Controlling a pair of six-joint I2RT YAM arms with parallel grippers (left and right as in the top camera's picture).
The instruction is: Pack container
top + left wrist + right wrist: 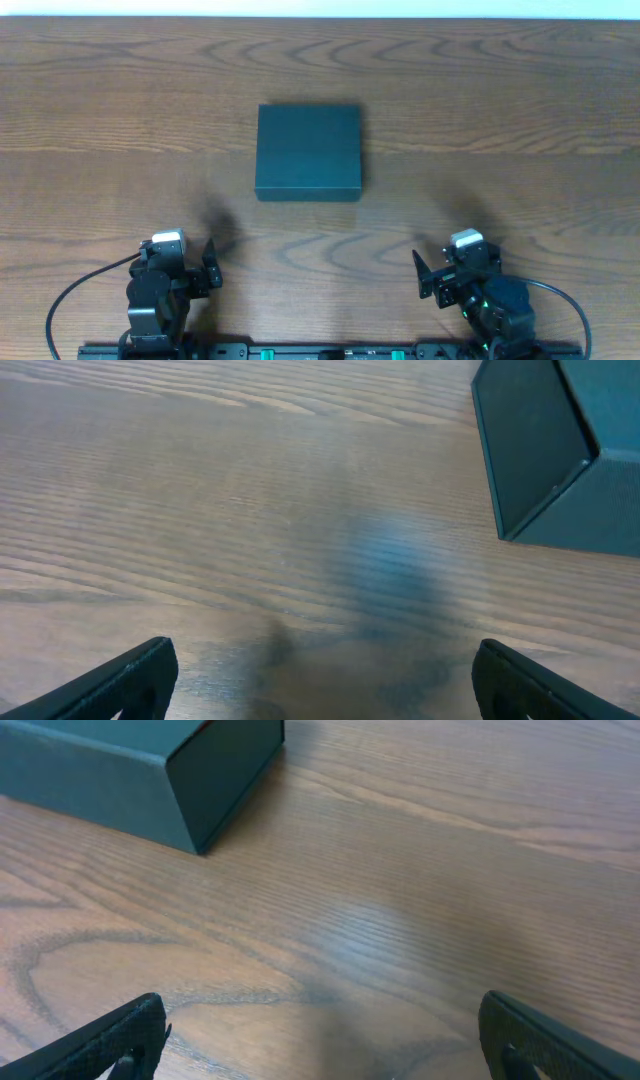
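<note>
Overhead view: box [308, 152] sits near the middle of the wooden table [520, 120]. It is dark teal, rectangular and lying flat, with its lid down. It lies well apart from both arms, ahead of them and between them. Only this view shows the whole box and both arms together, along with the black base rail [300, 352] and its small green lights at the near edge.

Left wrist view: left gripper [325, 655] has its jaws spread wide, with bare table between them and nothing held. The box is cut off at the upper right; only one corner, part of the lid's top and two side walls show. The wood just ahead of the fingers [130, 680] is blurred, with a bluish smear that I cannot make out.

Right wrist view: right gripper [322, 1005] also has its jaws spread wide, with nothing held and nothing touched. The box is cut off at the upper left, showing its top edge, one long side and one darker end wall. This view is sharper, and the wood grain is clear.

Writing: none can be read on the box in any view; its faces look plain and matte.

Hard to make out: in the overhead view the grippers are small and partly hidden by the wrist housings, so the jaw spread is read from the wrist views. The lid's hinge side cannot be told.
</note>
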